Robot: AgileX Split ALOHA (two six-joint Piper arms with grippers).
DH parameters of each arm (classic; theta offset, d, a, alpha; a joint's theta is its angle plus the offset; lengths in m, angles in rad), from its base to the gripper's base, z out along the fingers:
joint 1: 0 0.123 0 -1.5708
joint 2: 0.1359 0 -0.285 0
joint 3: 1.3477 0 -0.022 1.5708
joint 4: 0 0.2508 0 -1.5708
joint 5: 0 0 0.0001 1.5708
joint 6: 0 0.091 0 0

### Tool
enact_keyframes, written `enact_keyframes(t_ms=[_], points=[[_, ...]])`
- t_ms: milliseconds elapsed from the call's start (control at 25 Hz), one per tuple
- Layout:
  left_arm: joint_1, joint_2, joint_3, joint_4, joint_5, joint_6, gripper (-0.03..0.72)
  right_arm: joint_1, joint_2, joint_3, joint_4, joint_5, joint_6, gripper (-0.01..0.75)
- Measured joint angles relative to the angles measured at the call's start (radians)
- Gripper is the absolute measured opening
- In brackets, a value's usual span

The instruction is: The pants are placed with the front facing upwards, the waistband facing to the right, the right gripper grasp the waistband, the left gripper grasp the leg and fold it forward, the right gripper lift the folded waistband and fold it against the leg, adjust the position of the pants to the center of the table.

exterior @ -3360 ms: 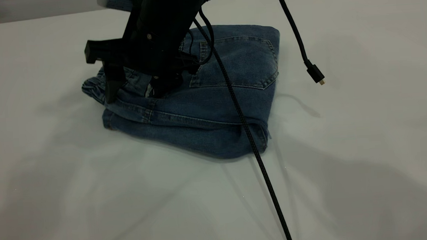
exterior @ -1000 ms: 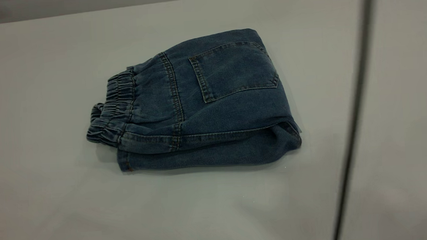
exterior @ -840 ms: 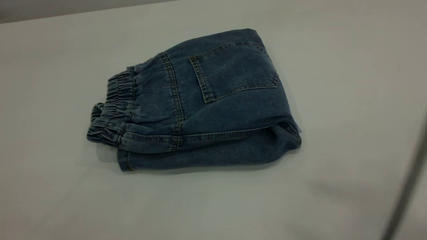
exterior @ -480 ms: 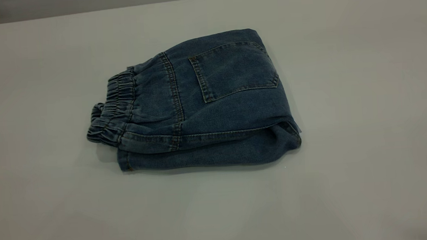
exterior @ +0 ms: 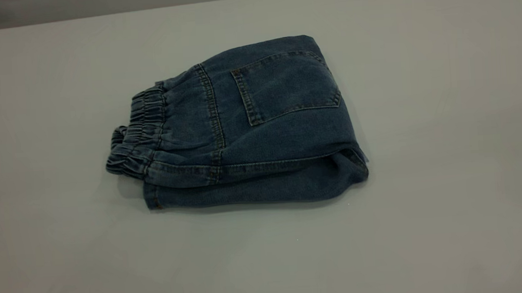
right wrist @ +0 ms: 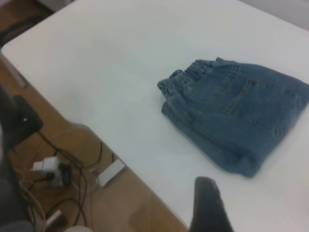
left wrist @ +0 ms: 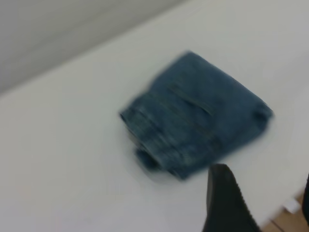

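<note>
The pants (exterior: 251,129) lie folded into a compact blue denim bundle near the middle of the white table (exterior: 428,208), back pocket up. The gathered waistband (exterior: 135,131) is at the bundle's left end in the exterior view. No gripper shows in that view. In the left wrist view the pants (left wrist: 193,116) are well beyond my left gripper (left wrist: 263,193), which is open and empty, away from the cloth. The right wrist view has the pants (right wrist: 236,111) and waistband (right wrist: 186,79) far from my right gripper (right wrist: 258,208). One black finger (right wrist: 208,208) shows, with bare table beside it.
The right wrist view looks past the table's edge (right wrist: 120,145) to a wooden floor with cables and a white power strip (right wrist: 48,169). A dark object (right wrist: 19,121) stands beside that edge. White tabletop surrounds the pants on all sides.
The black arm that was pressing on the pants has lifted away and left the exterior view. Its cable swept off to the right. The pants have lain still for the last second.
</note>
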Motion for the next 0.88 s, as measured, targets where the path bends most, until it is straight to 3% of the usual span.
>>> enact_keyframes(t_ms=[200,400,880], points=[[0.000,-0.151,0.109,-0.061,0.042,-0.042,0.352,-0.001,-0.174,0.243,-0.037,-0.035,0.002,0.384],[0.000,-0.324,0.206,-0.059,0.042,-0.102,0.352,-0.001,-0.324,0.396,-0.083,-0.060,0.002,0.384],[0.000,-0.391,0.346,0.070,-0.017,-0.123,0.352,-0.001,-0.386,0.409,-0.093,-0.063,0.000,0.384]])
